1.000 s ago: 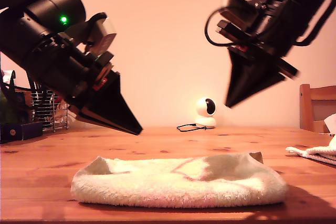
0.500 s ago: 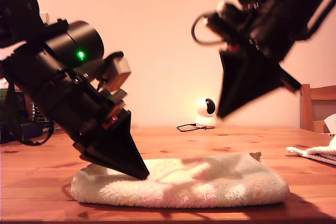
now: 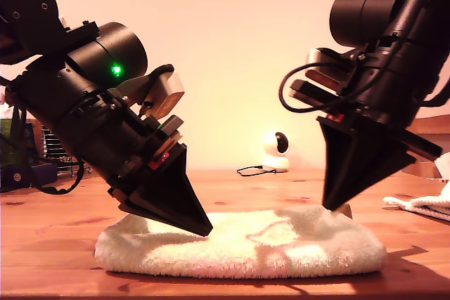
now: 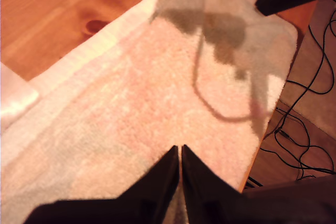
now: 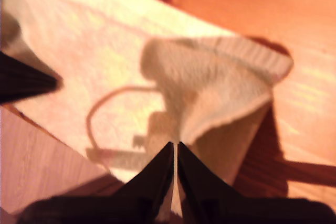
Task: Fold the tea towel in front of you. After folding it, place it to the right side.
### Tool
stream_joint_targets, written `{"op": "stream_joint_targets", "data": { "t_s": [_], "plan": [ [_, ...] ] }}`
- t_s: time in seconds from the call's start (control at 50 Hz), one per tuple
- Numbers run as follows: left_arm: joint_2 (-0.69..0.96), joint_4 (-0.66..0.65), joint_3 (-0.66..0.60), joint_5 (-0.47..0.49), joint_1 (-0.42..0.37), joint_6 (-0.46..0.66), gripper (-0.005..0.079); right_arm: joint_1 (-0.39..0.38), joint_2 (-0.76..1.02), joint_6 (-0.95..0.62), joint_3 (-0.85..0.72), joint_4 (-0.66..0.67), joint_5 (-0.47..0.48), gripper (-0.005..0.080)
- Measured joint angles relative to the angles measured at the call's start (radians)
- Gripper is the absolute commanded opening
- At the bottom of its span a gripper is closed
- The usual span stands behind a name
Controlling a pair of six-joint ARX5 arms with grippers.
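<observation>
Since a second ago, both arms have come down from above the cloth to meet it. Item: tea towel (image 3: pixel 239 247), pale and fluffy, lying long and low across the near middle of the worktop (image 3: pixel 49 244), seemingly doubled once already, though we cannot be sure. Item: our first gripper (image 3: pixel 204 230), jaws drawn together to a sliver, tip pressed on the towel towards the exterior view's left; whether any cloth is caught there we cannot tell. Item: our second gripper (image 3: pixel 329 205), jaws likewise closed, pinching a raised corner of the towel at the exterior view's right end; its wrist view shows the cloth peaking up into the tip. Item: second cloth (image 3: pixel 422 205), at the exterior view's right edge, well apart. Status, in our judgement: folding is under way at most; a further fold and placing the towel aside remain undone.
</observation>
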Motion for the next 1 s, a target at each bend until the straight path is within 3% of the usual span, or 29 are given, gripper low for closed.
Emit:
{"op": "stream_joint_targets", "data": {
  "t_s": [0.34, 0.54, 0.74, 1.0],
  "plan": [
    [0.000, 0.003, 0.000, 0.000, 0.000, 0.000, -0.0021, 0.001, 0.007, 0.027, 0.000, 0.039, -0.006, -0.0011],
    [0.000, 0.004, 0.000, -0.012, 0.000, 0.000, -0.0021, 0.001, 0.107, 0.033, 0.000, 0.051, 0.002, -0.0011],
    [0.000, 0.003, 0.000, -0.026, 0.000, 0.000, -0.0021, 0.007, 0.119, 0.037, -0.002, 0.027, 0.112, -0.0010],
    [0.000, 0.003, 0.000, -0.053, 0.000, 0.000, -0.0021, 0.007, 0.116, 0.047, 0.003, 0.002, 0.130, -0.0008]
  ]
}}
